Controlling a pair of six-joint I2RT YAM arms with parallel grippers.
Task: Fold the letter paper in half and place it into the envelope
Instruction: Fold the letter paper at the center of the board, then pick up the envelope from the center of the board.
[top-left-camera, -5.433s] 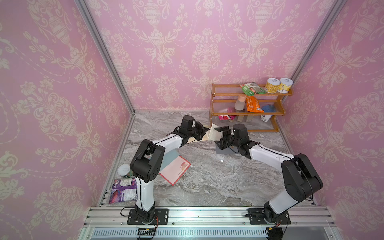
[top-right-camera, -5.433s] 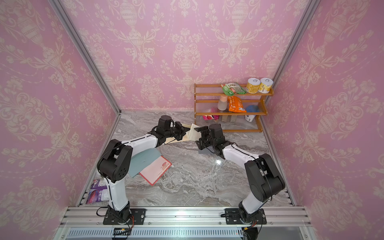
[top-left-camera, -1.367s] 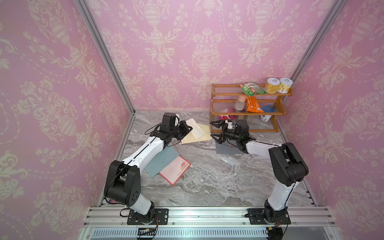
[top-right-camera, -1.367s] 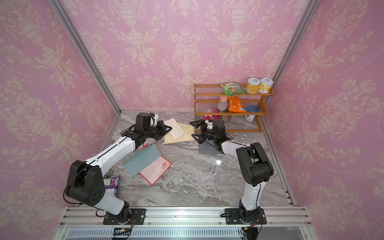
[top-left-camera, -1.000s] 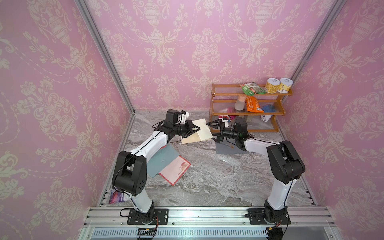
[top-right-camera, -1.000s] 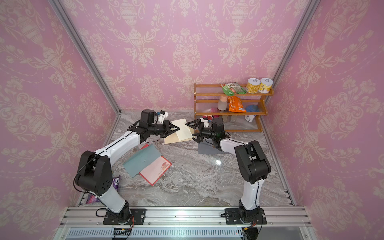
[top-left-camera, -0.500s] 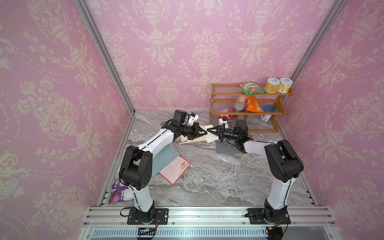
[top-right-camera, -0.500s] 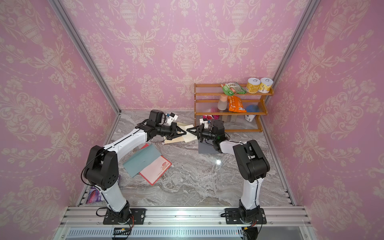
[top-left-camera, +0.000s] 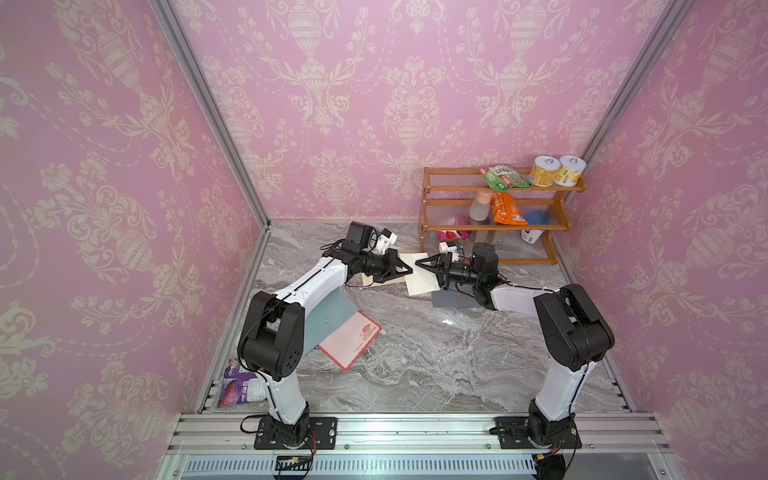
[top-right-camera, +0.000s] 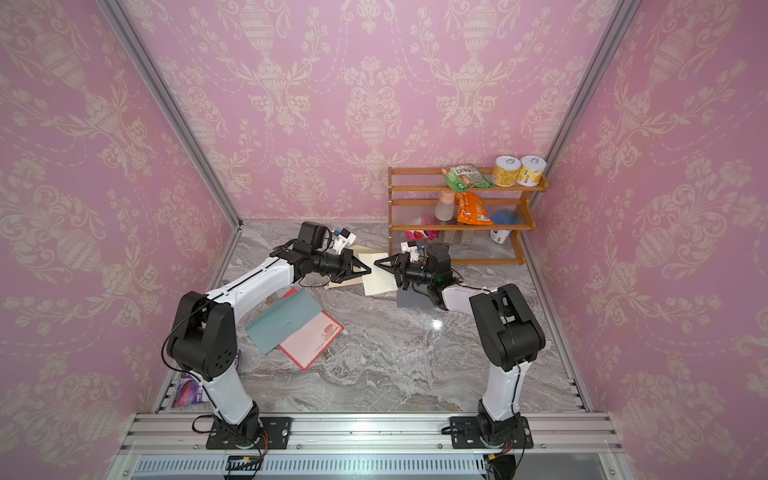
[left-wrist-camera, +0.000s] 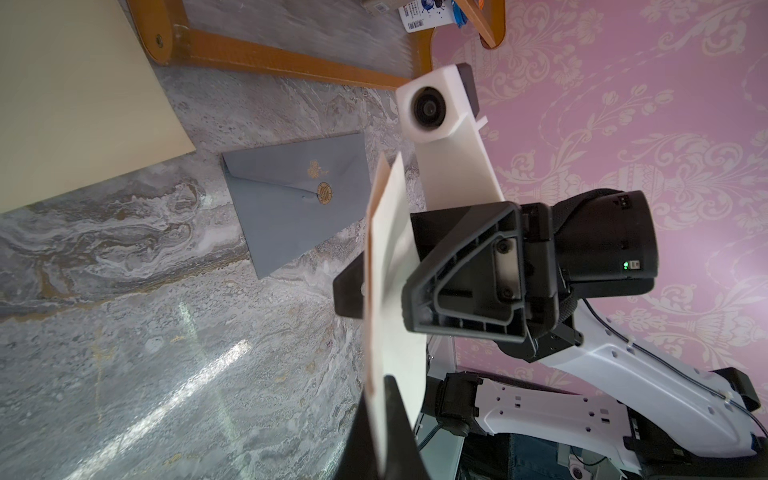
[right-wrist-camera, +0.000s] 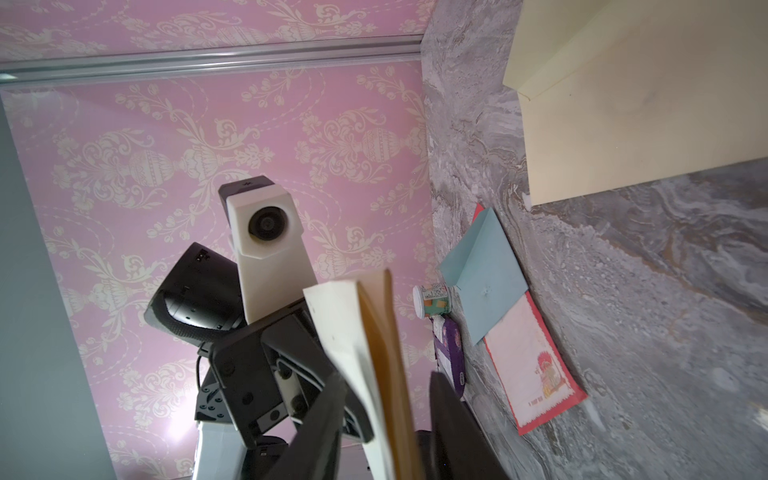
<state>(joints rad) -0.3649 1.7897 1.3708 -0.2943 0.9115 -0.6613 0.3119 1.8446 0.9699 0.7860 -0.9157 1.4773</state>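
Two grippers meet tip to tip in the air above the back middle of the worktop (top-left-camera: 415, 365), with the letter paper (left-wrist-camera: 384, 232) spanning the gap between them. The left gripper (top-left-camera: 405, 269) is clenched on one end of it. The right gripper (top-left-camera: 422, 265) has its jaws standing apart on either side of the other end, and the right wrist view shows a sliver of daylight beside the sheet, so it straddles rather than pinches. The paper already looks doubled: two pale leaves joined along one edge and gaping a little at the free side.

The grey envelope (left-wrist-camera: 291, 208) lies flat under the right arm, toward the back right corner, with its flap closed under a gold seal. I take the cream envelope just beside it, with its flap open, for the target.

The paper should be light, thin and limp, so held by one end it will likely sag or spring open. The best hold is near the crease, pinching both leaves, so that the fold leads in. Hard pads may slip on the smooth stock. The envelope, just as light, would probably skid on the polished stone unless pinned down.
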